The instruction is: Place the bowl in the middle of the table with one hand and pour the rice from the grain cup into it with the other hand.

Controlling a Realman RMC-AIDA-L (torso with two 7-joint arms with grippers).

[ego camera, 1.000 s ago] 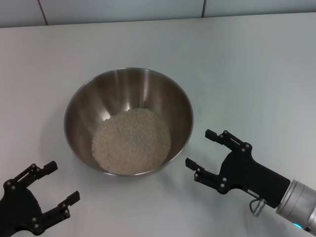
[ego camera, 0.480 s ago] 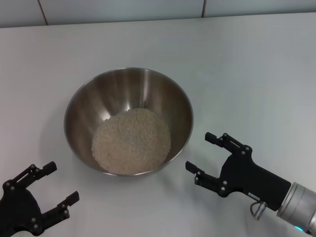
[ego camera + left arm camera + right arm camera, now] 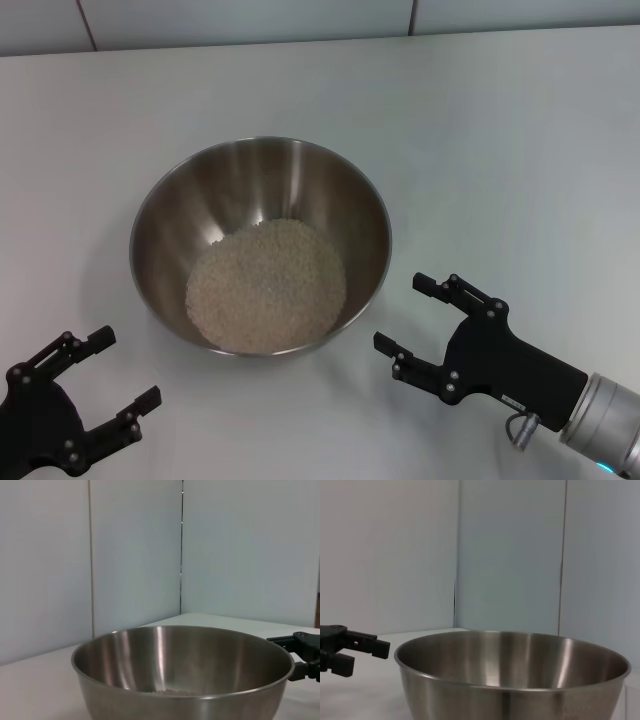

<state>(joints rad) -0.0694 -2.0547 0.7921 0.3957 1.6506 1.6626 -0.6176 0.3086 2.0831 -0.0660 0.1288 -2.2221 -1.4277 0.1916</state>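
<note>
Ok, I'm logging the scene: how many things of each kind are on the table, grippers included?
Bowl: 1
Rice heap, in the bowl: 1
Grippers: 2, left and right, both open
Cup: 0 in view
Total: 4

Bkgd: plain white wall [image 3: 135, 555] behind work area, made of flat panels w/ thin dark vertical seams [image 3: 181, 545]; seams also visible in right wrist view. Wall meets white table [image 3: 500, 130] along far edge. Lighting even, diffuse, soft shadows only.
</note>
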